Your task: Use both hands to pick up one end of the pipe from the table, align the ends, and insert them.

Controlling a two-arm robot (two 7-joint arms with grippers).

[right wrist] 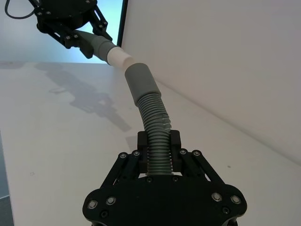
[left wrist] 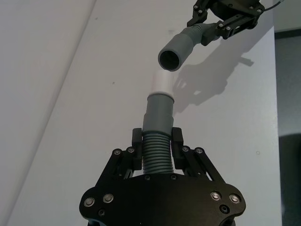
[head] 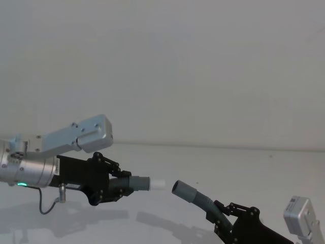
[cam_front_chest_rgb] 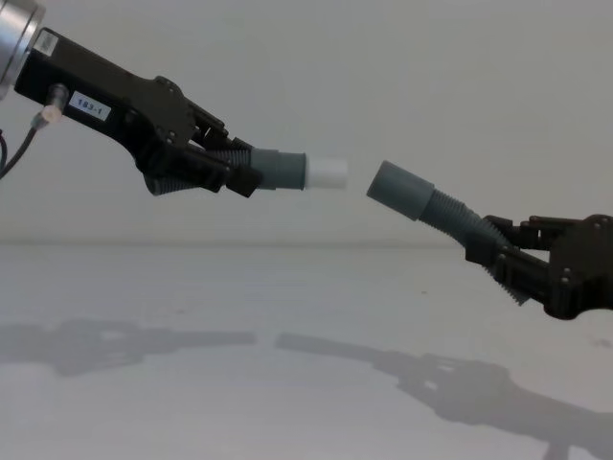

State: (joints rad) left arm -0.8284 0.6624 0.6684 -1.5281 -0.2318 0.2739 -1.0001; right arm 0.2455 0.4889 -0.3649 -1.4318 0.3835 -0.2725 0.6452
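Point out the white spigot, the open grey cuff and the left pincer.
white spigot (cam_front_chest_rgb: 329, 173), chest view, its side.
open grey cuff (cam_front_chest_rgb: 400, 189), chest view, outer wall.
left pincer (left wrist: 156, 137), left wrist view, between fingertips.

In the head view, the right gripper (head: 222, 217) is cut off by the frame's lower right edge, the left arm (head: 30, 170) by its left edge. In the 2 wrist views, the ribbed sections (left wrist: 156, 153) of the pipe pieces (right wrist: 141, 84) are partly hidden between the jaws.

Left end effector (cam_front_chest_rgb: 244, 169) and right end effector (cam_front_chest_rgb: 490, 247), both held aloft with fingers clamped, pointed toward each other, the right one lower.
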